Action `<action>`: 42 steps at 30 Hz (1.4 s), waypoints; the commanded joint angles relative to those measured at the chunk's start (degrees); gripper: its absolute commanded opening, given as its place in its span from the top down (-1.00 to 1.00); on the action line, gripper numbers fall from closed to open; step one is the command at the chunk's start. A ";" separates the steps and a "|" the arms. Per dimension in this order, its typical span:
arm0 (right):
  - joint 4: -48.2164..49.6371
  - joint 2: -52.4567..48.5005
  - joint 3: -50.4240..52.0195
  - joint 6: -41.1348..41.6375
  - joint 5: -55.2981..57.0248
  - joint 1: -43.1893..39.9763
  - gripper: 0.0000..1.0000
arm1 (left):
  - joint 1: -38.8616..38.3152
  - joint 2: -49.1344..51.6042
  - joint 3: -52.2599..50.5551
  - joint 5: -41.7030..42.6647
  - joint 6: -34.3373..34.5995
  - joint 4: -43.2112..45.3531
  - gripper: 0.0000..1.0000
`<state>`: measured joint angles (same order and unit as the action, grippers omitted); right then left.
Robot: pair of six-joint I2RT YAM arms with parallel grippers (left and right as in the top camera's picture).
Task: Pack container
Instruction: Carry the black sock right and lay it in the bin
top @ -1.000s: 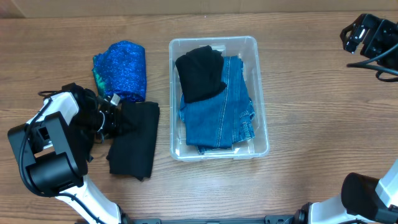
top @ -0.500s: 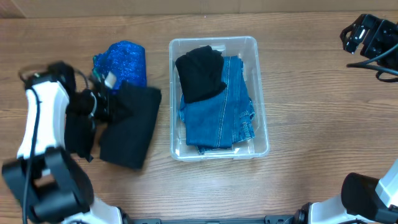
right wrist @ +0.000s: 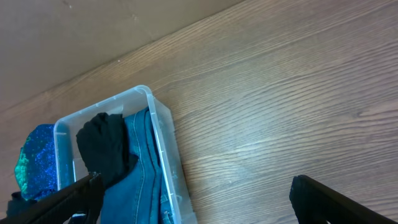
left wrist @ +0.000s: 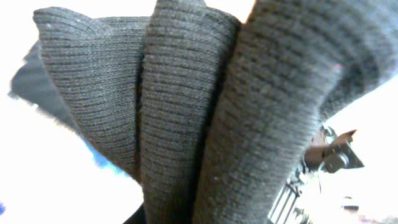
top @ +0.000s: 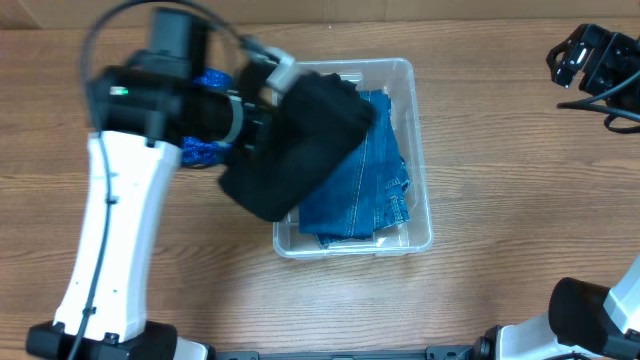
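The clear plastic container (top: pixel 421 236) stands mid-table with folded blue jeans (top: pixel 375 185) in it. My left gripper (top: pixel 263 112) is raised over the container's left side, shut on a black knit garment (top: pixel 300 140) that hangs over the rim and hides its fingertips. The same garment (left wrist: pixel 186 112) fills the left wrist view. My right gripper (top: pixel 590 55) is far off at the back right, open and empty. In the right wrist view (right wrist: pixel 199 205) the container (right wrist: pixel 163 127) holds the jeans (right wrist: pixel 142 171) and another black garment (right wrist: pixel 106 149).
A sparkly blue garment (top: pixel 198 150) lies left of the container, mostly hidden behind my left arm; it also shows in the right wrist view (right wrist: pixel 36 155). Bare wooden table (top: pixel 520 190) lies to the right of the container.
My left gripper has lifted the black garment off the table left of the container and carried it up and right, over the container's left side. The right arm has not moved.
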<state>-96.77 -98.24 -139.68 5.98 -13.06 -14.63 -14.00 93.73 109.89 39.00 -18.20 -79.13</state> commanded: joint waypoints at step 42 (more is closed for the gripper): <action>0.55 0.07 0.17 -0.04 0.37 -0.17 -1.00 | -15.54 28.35 14.97 -2.29 -3.37 -7.15 -1.00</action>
<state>-96.53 -98.24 -139.68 5.98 -13.10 -14.63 -30.39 122.28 116.18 36.38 -23.92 -85.45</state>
